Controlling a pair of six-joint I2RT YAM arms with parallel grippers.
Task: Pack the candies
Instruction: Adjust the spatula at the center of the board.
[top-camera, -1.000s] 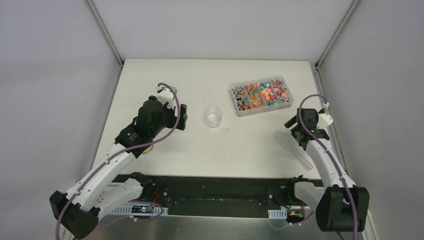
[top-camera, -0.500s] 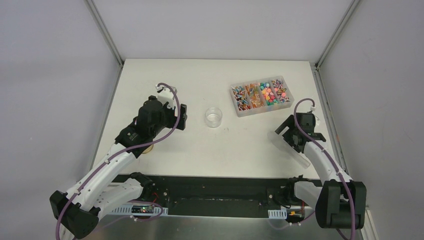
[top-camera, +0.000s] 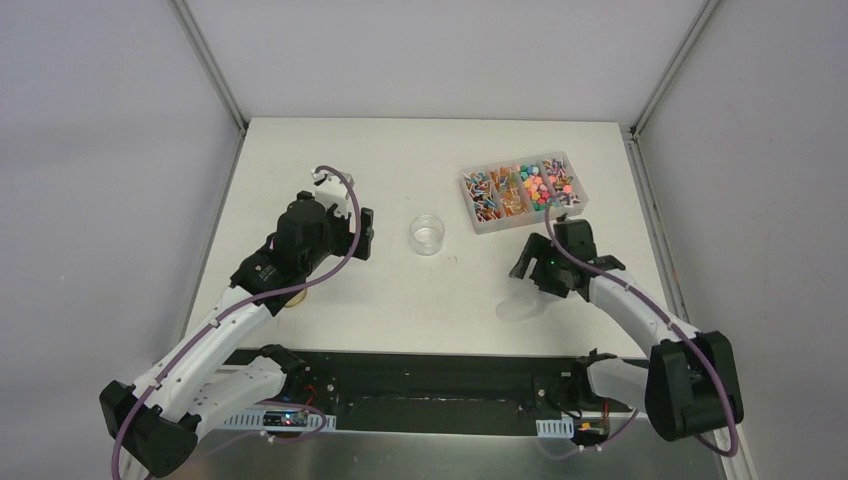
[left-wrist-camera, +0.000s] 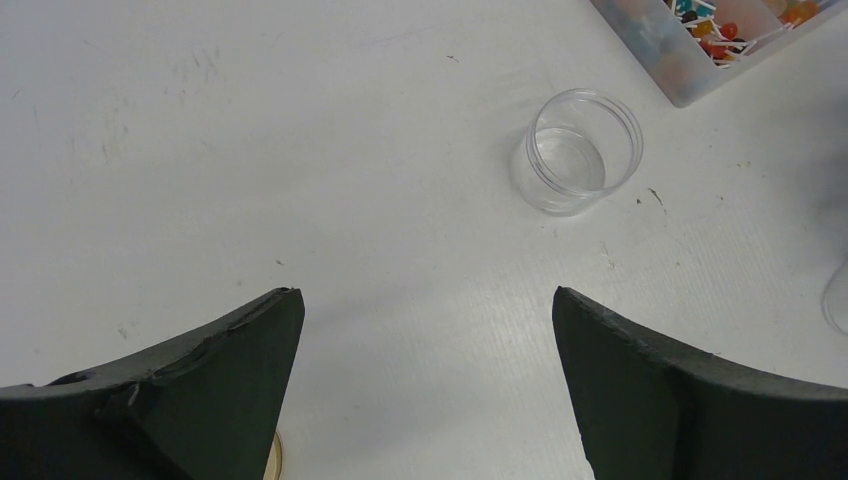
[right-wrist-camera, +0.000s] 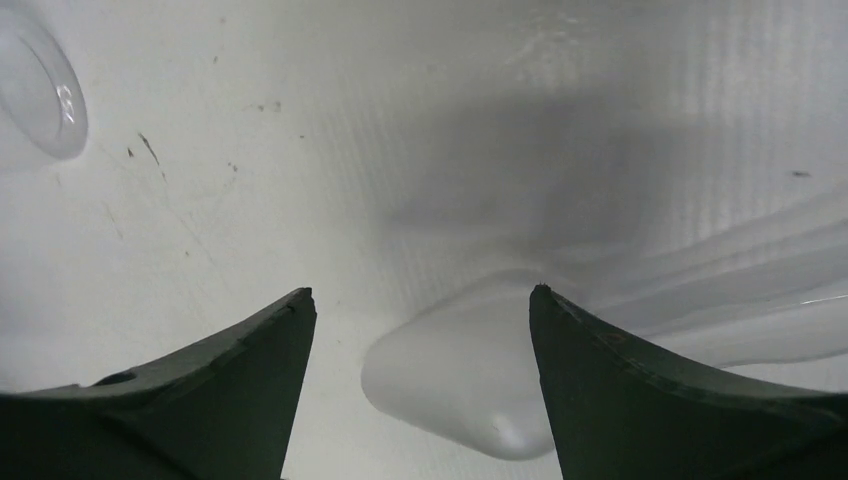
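Note:
The candies (top-camera: 521, 188) are tiny multicoloured pieces in a clear divided box at the back right, and a corner of them shows in the left wrist view (left-wrist-camera: 715, 22). A clear round jar (top-camera: 428, 233) stands empty mid-table, also in the left wrist view (left-wrist-camera: 577, 150). My left gripper (top-camera: 367, 232) is open and empty, left of the jar (left-wrist-camera: 425, 295). My right gripper (top-camera: 522, 268) is open, low over the table. The clear plastic scoop (right-wrist-camera: 470, 385) lies with its bowl between the spread jaws (right-wrist-camera: 420, 295); I cannot tell if they touch it.
A round wooden disc lid (top-camera: 291, 301) lies under the left arm, a sliver of it in the left wrist view (left-wrist-camera: 273, 458). The scoop's bowl (top-camera: 513, 306) shows near the table's front edge. The black base strip (top-camera: 420, 375) runs along the front.
My right arm has swung left and towards the middle, from the table's right edge to over the scoop. The scoop's bowl now shows further left. The left arm has not moved.

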